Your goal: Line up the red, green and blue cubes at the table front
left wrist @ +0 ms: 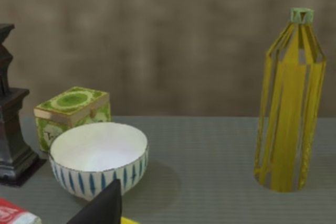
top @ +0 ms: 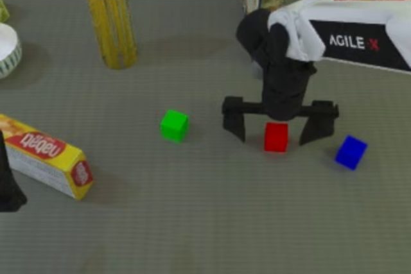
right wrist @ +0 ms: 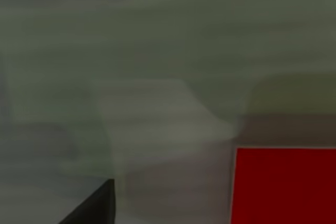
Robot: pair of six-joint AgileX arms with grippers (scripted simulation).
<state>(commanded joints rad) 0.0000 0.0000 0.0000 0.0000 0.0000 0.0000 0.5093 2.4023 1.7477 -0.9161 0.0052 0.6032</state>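
**Straddling the red cube: right claw spread and low**

Looking down from the top view, you have the right gripper (top: 277, 126) at about three o'clock of the table's (top: 205, 222) centre, fingers spread wide, one on either side of the red cube (top: 276, 137) with clear gaps both ways. The green cube (top: 174, 125) sits well apart at the red one's nine o'clock; the blue cube (top: 351, 152) lies near at its four o'clock, just outside the right-hand finger. The left gripper (top: 9, 187) is parked at the table's nine o'clock edge, beside the yellow biscuit box (top: 45, 155); whether its fingers are open or pressed together you cannot tell.

Its wrist view shows only bystanders: a white bowl (left wrist: 100, 156), a green tin (left wrist: 73, 109) and a yellow bottle (left wrist: 289, 103), none of them yours to touch.

Through the right wrist view, the red cube fills one corner, close, with a dark fingertip (right wrist: 94, 205) well off it. Judging from that, centre the cube between the fingers before you close, then close slowly and keep clear of blue.
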